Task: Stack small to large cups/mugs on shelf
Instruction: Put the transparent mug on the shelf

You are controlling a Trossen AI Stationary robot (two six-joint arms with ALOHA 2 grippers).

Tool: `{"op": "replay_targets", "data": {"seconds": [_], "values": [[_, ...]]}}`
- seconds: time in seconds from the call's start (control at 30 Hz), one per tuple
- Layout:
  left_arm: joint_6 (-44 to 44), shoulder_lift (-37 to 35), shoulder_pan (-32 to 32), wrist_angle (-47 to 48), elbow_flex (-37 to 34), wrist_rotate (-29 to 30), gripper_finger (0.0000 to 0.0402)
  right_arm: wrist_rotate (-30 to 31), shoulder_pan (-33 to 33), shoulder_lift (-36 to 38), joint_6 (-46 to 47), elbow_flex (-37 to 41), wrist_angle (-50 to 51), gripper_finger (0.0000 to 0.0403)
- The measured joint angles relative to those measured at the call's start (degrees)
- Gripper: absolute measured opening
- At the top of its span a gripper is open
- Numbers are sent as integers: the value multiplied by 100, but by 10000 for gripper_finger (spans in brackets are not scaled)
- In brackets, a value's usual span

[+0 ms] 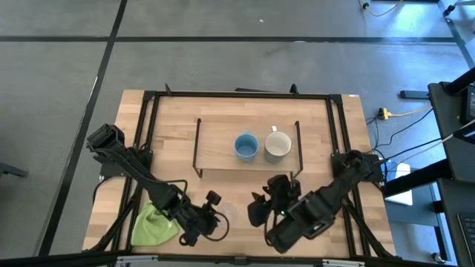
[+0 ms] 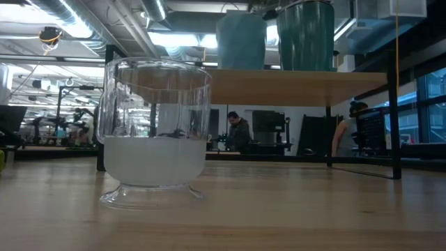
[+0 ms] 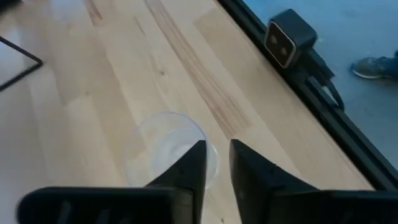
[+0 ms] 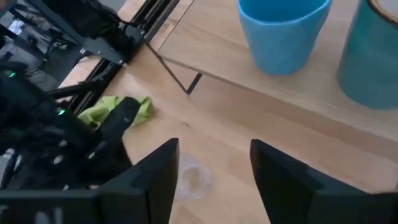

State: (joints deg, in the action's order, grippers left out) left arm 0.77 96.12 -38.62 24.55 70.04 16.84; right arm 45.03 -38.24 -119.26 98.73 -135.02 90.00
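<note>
Low view: the glass cup [image 2: 155, 132] fills the near ground, standing upright on the counter [image 2: 293, 216] on its small foot, mouth up — its long axis is vertical. Behind and above it the shelf [image 2: 300, 86] board carries the bases of the blue mug [image 2: 241, 40] and the white mug [image 2: 305, 36]. No claw shows here.

High view: both mugs stand upright on the shelf [image 1: 215, 141], side by side and just apart, the blue mug [image 1: 246, 146] toward the left arm, the white mug [image 1: 277, 145] toward the right; the white mug's handle seems to point to the far edge. The glass cup is hard to make out, on the bare counter [image 1: 178, 119] between the left claw [image 1: 215, 208] and the right claw [image 1: 261, 208]. A green cloth [image 1: 152, 225] lies by the left arm.

Left wrist view: the left claw [image 3: 215, 160] hangs over the glass cup [image 3: 166, 151], jaws only a narrow slit apart and holding nothing — one finger lies across the rim.

Right wrist view: the right claw [image 4: 214, 168] stands half open and empty, the glass cup [image 4: 191, 179] on the counter below it, the blue mug [image 4: 283, 32] and shelf edge beyond.

As I judge it, two vessels are placed but nothing is nested; the glass cup remains off the shelf, and the stacking is all still to do.
</note>
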Motion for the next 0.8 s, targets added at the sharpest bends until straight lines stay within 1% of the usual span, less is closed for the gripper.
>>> {"op": "replay_targets", "data": {"seconds": [0.17,0.27,0.37,0.47,0.57,0.8], "values": [[-151,0,7,9,0,-116,106,1,-150,-2,177,51,11,206],[-331,0,5,5,0,-140,119,-3,-221,-4,276,115,11,206],[-358,89,57,26,4,-252,122,33,-308,-4,338,116,9,206],[-419,253,128,54,20,-455,123,371,-449,-6,595,116,6,206],[-484,472,179,237,177,-475,123,661,-589,-7,898,116,3,206],[-692,779,380,514,690,-459,123,738,-672,-7,1103,116,2,206]]}}
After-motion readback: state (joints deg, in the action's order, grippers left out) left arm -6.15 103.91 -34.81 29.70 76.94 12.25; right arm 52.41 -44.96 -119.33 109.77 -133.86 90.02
